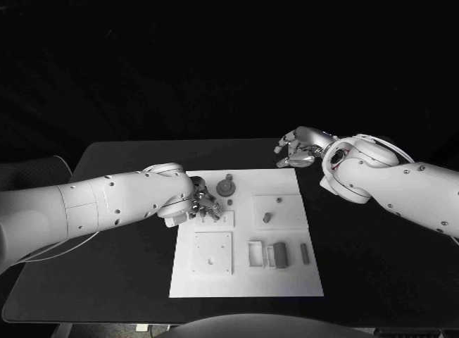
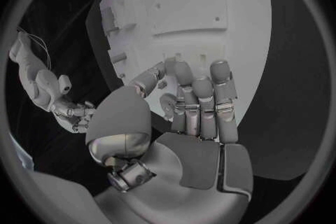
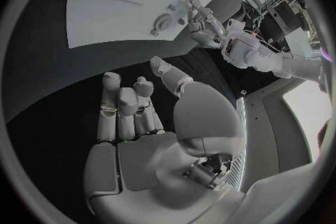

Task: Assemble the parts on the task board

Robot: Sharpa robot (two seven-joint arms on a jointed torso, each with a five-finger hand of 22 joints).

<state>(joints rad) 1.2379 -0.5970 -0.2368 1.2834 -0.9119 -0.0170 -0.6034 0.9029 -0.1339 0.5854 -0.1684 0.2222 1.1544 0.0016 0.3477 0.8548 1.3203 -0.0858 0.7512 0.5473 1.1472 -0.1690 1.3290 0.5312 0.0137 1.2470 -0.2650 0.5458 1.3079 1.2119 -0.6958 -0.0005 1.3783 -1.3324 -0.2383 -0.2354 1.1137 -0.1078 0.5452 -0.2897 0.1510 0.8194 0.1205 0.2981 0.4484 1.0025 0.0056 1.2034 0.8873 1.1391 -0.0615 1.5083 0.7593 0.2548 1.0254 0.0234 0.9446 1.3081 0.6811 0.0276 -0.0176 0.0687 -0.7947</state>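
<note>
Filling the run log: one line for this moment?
left hand: over task board, fingers at parts | right hand: empty, off board

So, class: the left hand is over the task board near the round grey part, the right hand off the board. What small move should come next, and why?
Probably lower the left hand and open its fingers to set the part down near the round grey part: it hovers over the task board most likely holding a part, while the right hand waits over the black table.
</note>
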